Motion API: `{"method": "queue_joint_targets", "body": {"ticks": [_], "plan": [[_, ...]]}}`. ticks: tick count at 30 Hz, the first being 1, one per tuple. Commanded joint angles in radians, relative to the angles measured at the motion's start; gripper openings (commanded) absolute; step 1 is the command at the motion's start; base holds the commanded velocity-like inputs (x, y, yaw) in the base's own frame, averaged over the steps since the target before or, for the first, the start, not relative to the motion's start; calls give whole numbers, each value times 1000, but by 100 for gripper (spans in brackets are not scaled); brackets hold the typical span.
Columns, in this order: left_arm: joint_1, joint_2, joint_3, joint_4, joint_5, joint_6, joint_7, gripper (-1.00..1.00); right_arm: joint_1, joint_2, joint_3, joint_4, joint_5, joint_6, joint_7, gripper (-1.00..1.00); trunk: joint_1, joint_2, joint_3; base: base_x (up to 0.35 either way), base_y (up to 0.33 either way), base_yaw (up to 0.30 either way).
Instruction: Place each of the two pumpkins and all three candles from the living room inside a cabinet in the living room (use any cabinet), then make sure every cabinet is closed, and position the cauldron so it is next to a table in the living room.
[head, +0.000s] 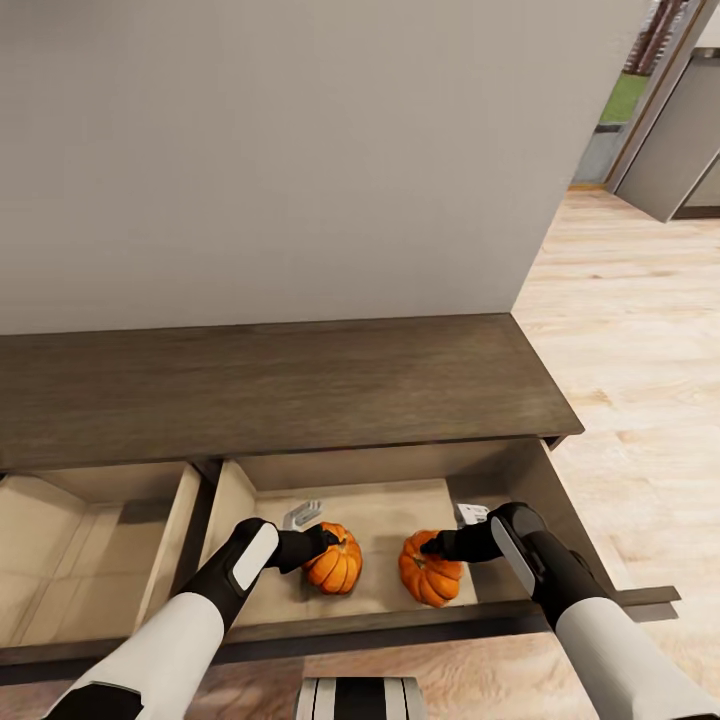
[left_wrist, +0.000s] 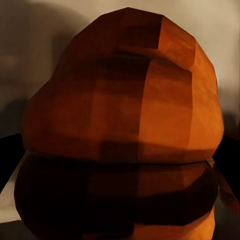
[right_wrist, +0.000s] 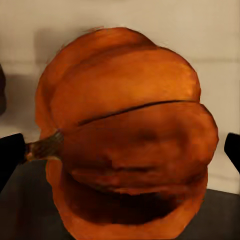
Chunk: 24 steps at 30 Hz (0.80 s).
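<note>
2 pumpkins sit apart in the open right drawer (head: 520, 480) of the cabinet (head: 280, 385). Left gripper (head: 322, 543) touches the left pumpkin (head: 335, 562) (jaw state unclear). Right gripper (head: 432, 546) meets the right pumpkin (head: 430, 573), which lies between spread fingertips (right_wrist: 10, 152), stem (right_wrist: 45, 146) sideways.

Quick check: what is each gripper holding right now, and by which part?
The left gripper holds the left pumpkin at its top. The right gripper meets the right pumpkin at its upper left side; whether its jaws are clamped cannot be told. Both pumpkins are in the open drawer.
</note>
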Motion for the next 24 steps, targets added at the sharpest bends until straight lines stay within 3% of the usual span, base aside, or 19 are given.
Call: {"method": "queue_joint_targets", "body": {"ticks": [1,6,7,19,24], "plan": [[1,1,-1,44,-7,3,6,-100,0,-1,3,-1,-3,3,0,100,0,0,-1,0,0,0],[2,1,-1,44,-6,2,5,-100,0,-1,3,-1,-3,3,0,100,0,0,-1,0,0,0],[2,1,-1,44,-7,1,5,100,0,-1,3,-1,-4,3,0,100,0,0,-1,0,0,0],[3,3,1,34,-6,-9,3,100,0,-1,3,-1,-4,3,0,100,0,0,-1,0,0,0],[27,12,0,-73,-9,13,17,100,0,-1,3,-1,-4,3,0,100,0,0,-1,0,0,0]]}}
